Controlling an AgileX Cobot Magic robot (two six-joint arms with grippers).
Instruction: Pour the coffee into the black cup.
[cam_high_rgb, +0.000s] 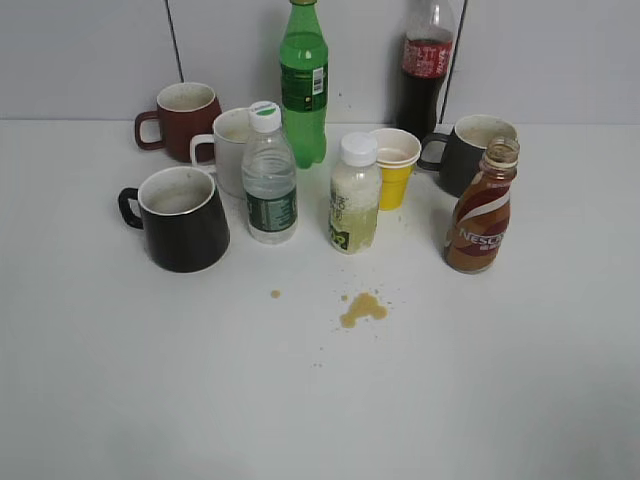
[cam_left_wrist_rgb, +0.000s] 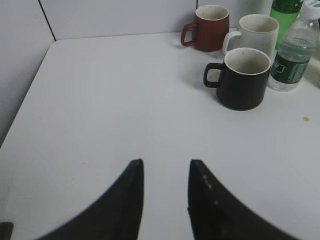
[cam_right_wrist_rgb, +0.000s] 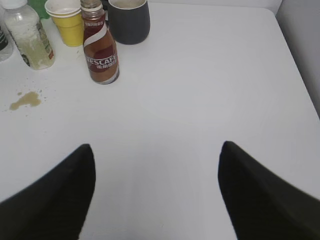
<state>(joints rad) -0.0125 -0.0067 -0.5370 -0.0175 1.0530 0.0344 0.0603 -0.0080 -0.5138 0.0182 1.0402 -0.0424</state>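
Coffee (cam_high_rgb: 482, 212) stands uncapped right of the bench's (cam_high_rgb: 500, 380) centre, black cup (cam_high_rgb: 183, 217) toward the left, left hand (cam_left_wrist_rgb: 165, 172) slightly parted, right hand (cam_right_wrist_rgb: 156, 157) spread wide, both empty.

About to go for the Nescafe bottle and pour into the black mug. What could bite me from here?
1. The Nescafe coffee bottle is capless and nearly full, so a tilted grasp may slosh; a brown spill already marks the table.
2. The dark grey mug and yellow paper cup stand close by; the wide-open right claw could bump them.
3. The black mug stands far left, beyond the water bottle.
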